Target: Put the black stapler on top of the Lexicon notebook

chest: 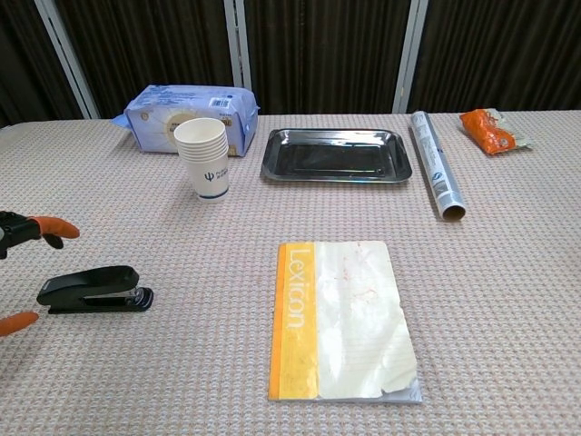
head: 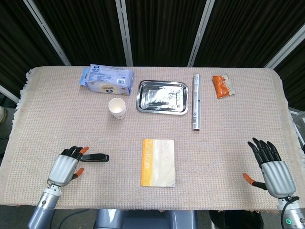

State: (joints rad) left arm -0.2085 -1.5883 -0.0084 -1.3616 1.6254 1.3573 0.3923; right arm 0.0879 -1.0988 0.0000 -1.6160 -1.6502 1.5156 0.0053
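The black stapler (head: 96,157) (chest: 93,289) lies flat on the cloth, left of the notebook. The Lexicon notebook (head: 158,162) (chest: 340,318), orange-spined with a worn cream cover, lies at the table's front centre. My left hand (head: 66,166) hovers just left of the stapler, fingers apart and holding nothing; its orange fingertips (chest: 54,227) straddle the stapler's rear end in the chest view. My right hand (head: 270,168) stays open near the front right edge, far from both objects, and shows only in the head view.
A stack of paper cups (head: 117,108) stands behind the stapler. Further back lie a blue wipes pack (head: 106,79), a steel tray (head: 162,97), a foil roll (head: 196,101) and an orange snack bag (head: 222,86).
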